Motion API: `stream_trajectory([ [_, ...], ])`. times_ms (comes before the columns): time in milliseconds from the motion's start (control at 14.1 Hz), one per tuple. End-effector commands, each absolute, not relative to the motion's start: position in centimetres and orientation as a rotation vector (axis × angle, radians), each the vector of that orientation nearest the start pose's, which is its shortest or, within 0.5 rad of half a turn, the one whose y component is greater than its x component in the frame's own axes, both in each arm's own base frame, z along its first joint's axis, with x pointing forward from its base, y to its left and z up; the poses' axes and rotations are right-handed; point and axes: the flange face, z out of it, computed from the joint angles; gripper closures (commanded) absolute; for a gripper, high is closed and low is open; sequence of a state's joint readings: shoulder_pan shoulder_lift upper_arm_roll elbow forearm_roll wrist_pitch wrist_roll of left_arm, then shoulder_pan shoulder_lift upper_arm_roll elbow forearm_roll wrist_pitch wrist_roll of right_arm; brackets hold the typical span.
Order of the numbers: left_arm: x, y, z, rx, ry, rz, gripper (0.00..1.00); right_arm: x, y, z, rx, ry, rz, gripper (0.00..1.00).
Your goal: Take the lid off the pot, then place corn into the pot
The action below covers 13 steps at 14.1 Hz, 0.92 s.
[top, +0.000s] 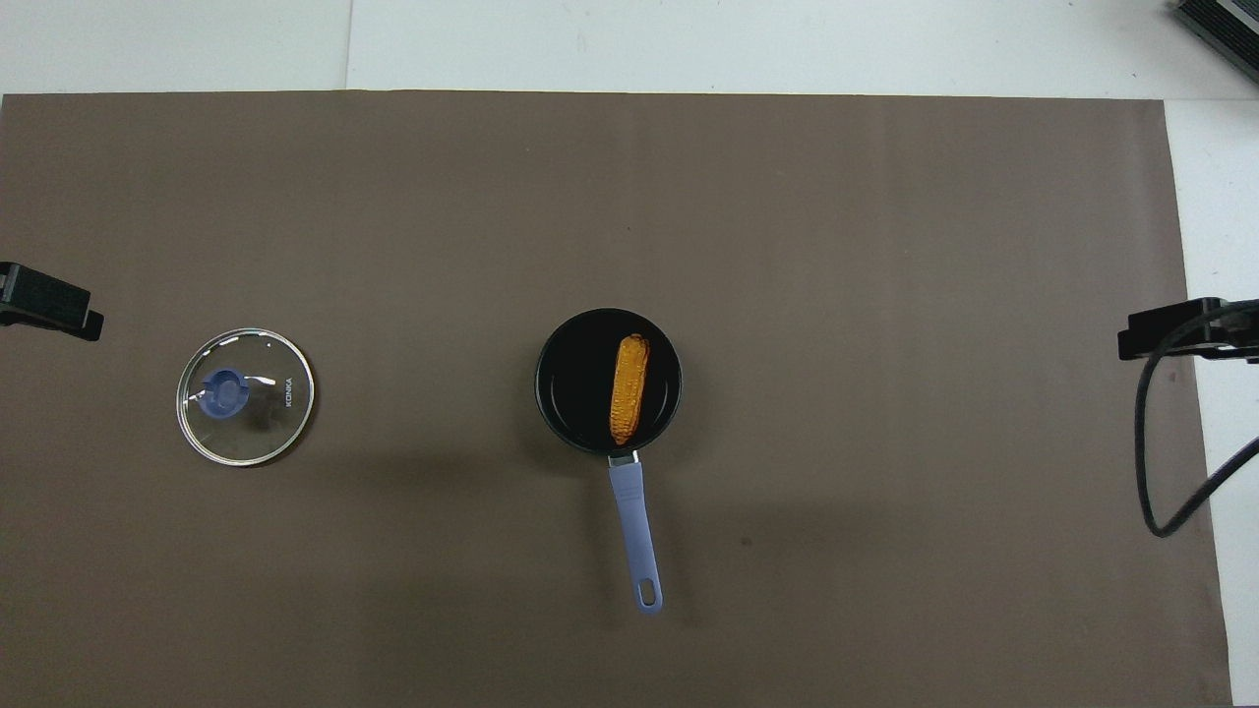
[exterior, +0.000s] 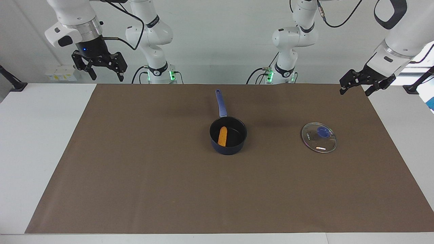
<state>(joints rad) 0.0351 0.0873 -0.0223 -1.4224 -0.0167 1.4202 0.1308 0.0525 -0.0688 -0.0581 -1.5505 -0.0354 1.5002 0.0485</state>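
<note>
The dark blue pot point(exterior: 230, 148) stands uncovered in the middle of the brown mat, its light-blue handle point(exterior: 221, 103) pointing toward the robots. The orange-yellow corn point(exterior: 222, 136) lies inside the pot. The glass lid point(exterior: 319, 137) with its blue knob lies flat on the mat, toward the left arm's end of the table. My left gripper point(exterior: 355, 93) hangs open and empty over the mat's edge at its own end. My right gripper point(exterior: 106, 78) hangs open and empty, raised over the mat's edge at its own end. The overhead view shows the pot point(top: 575, 388), corn point(top: 629, 388) and lid point(top: 245, 395).
The brown mat point(exterior: 135, 169) covers most of the white table. Only the tips of the left gripper point(top: 44, 307) and right gripper point(top: 1175, 329) show at the sides of the overhead view. A black cable point(top: 1151, 462) loops near the right gripper.
</note>
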Motion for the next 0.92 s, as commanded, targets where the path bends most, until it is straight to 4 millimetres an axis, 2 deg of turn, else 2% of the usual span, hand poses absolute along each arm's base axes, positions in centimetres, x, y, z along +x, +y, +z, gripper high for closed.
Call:
stream_trajectory([
  [0, 56.11, 0.73, 63.77, -3.157, 0.182, 0.143, 0.0, 52.27, -1.27, 66.66, -3.154, 0.077, -0.024, 0.0],
  [852, 55.91, 0.76, 64.29, -3.153, 0.191, 0.124, 0.0, 52.01, -1.6, 66.53, -3.153, 0.087, 0.01, 0.0],
])
